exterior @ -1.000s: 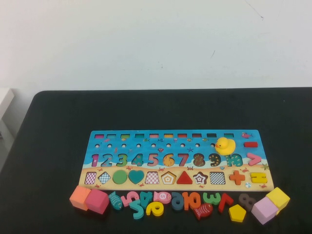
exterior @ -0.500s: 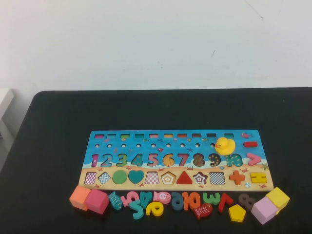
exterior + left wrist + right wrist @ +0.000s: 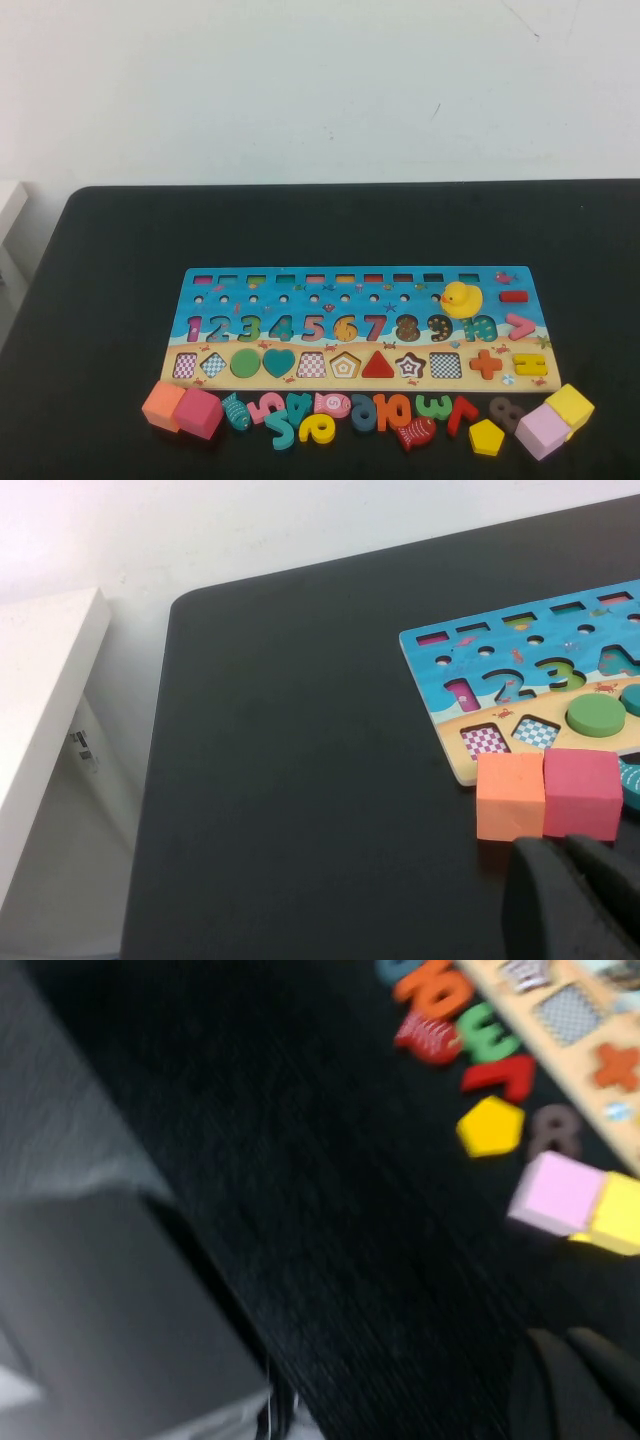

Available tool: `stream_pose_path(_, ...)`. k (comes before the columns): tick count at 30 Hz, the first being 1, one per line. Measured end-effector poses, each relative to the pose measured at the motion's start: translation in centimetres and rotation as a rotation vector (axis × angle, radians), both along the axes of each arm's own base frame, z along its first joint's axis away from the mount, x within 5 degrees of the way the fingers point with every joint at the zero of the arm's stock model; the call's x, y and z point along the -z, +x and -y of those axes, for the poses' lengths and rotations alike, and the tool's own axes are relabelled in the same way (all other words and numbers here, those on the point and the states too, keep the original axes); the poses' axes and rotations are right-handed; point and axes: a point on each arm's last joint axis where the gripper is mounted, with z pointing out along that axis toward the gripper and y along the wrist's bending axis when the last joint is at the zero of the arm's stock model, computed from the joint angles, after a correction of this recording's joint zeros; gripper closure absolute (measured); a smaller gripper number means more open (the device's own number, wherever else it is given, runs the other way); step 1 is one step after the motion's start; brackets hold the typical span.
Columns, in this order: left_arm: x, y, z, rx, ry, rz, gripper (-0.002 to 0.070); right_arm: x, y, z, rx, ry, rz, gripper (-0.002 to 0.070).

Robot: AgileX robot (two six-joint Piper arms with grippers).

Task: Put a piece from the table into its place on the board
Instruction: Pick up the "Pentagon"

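The small yellow pentagon piece [image 3: 487, 437] lies on the black table [image 3: 300, 225] in front of the board's right end, next to a brown 8; it also shows in the right wrist view [image 3: 490, 1125]. The board [image 3: 480, 277] lies flat mid-table, and its pentagon slot [image 3: 345, 365] stands empty in the sandy row. Neither gripper shows in the high view. My left gripper [image 3: 566, 842] is shut and empty, just short of the orange and pink cubes. My right gripper [image 3: 567, 1338] is shut and empty, over bare table short of the lilac cube.
A yellow duck [image 3: 461, 298] sits on the board. Loose numbers and fish [image 3: 350, 412] line the board's front edge. Orange [image 3: 163, 404] and pink [image 3: 200, 412] cubes stand at the left, lilac [image 3: 541, 430] and yellow [image 3: 570, 404] cubes at the right. A white shelf [image 3: 40, 710] stands beyond the table's left edge.
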Motion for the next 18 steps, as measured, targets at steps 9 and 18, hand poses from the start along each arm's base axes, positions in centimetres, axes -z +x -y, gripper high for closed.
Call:
stream_pose_path(9,0.0,0.0,0.0,0.0,0.0,0.0,0.0676,4.2,3.7,-4.9,-0.167,-0.238,-0.104,0.0657)
stream_pose_path(18,0.0,0.0,0.0,0.0,0.0,0.0,0.0676,9.7,6.5,-9.3,-0.168,-0.378,-0.151,0.0657)
